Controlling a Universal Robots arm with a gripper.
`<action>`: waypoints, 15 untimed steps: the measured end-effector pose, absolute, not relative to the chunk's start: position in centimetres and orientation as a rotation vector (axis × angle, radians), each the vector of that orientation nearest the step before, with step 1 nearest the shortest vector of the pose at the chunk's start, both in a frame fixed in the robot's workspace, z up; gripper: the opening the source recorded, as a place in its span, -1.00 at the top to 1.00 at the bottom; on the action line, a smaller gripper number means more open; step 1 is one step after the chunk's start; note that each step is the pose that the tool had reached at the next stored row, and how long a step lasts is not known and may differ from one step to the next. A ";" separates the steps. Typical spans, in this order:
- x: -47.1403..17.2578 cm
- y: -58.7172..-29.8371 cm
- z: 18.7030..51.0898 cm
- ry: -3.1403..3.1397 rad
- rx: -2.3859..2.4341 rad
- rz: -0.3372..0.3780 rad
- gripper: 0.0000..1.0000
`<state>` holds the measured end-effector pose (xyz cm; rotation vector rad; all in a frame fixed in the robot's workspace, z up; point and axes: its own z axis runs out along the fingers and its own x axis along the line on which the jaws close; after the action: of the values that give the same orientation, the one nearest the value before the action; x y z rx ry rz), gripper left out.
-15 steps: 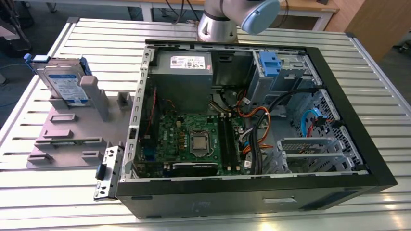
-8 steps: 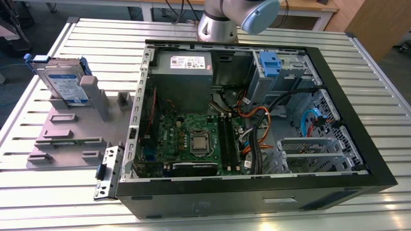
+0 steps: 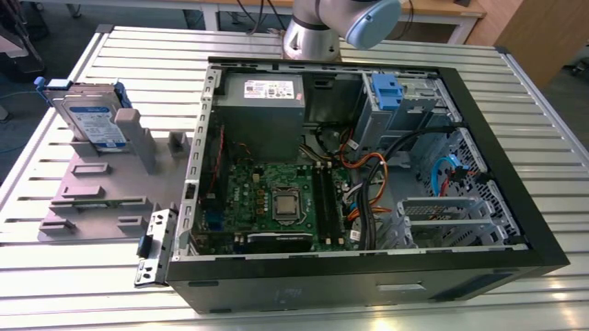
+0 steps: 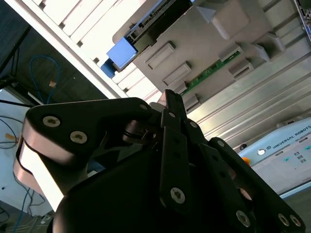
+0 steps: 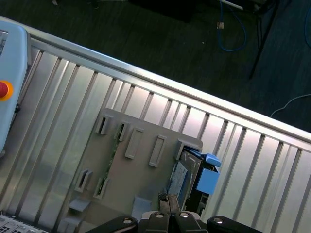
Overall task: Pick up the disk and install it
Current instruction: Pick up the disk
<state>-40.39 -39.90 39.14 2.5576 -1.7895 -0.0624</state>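
The disk (image 3: 92,118), a silver drive with a white-and-blue label in a blue carrier, stands on edge in a slot of the grey holder (image 3: 101,196) on the table, at the exterior view's left. Both wrist views look down on it from well above: the disk (image 5: 181,178) with its blue carrier tab (image 5: 208,180), and the disk (image 4: 148,28) at the holder's edge (image 4: 204,46). My gripper (image 5: 167,198) hangs high over the holder, near the disk but apart from it. Its black fingers (image 4: 171,104) are shut together with nothing between them.
An open computer case (image 3: 515,227) lies on the slatted table, with a motherboard (image 3: 276,200), a grey power supply (image 3: 262,103) and a metal drive bay bearing a blue latch (image 3: 387,89). The arm's base (image 3: 318,31) stands behind the case. A pendant with a red button (image 5: 4,90) lies beside the holder.
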 end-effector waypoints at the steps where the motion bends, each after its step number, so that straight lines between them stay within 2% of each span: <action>1: -40.4 -39.9 39.1 -1.788 2.559 -0.062 0.79; 15: -40.4 -39.9 39.1 -1.765 2.574 -0.062 0.79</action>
<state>-40.39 -39.90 39.14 2.5741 -1.7649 -0.0622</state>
